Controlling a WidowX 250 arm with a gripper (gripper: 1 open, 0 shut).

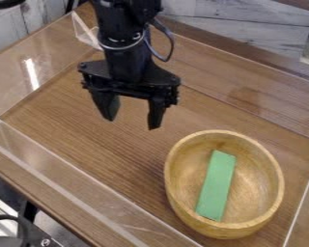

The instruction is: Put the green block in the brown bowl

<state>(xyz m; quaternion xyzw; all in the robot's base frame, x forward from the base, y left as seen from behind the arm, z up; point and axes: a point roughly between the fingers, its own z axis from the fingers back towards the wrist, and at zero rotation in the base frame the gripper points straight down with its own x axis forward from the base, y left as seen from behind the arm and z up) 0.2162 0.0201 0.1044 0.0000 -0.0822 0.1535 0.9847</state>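
Observation:
The green block (218, 183) lies flat inside the brown bowl (185, 154), a round light wooden bowl at the lower right of the table. My gripper (131, 114) hangs to the upper left of the bowl, well apart from it, pointing straight down over the bare wood. Its two black fingers (107, 105) stand wide apart, open, with nothing between them.
The wooden tabletop (93, 154) is ringed by low clear plastic walls (42, 164). A light wood-plank surface (266, 34) lies beyond the far edge at the upper right. A cable (164, 34) loops off the arm above the gripper.

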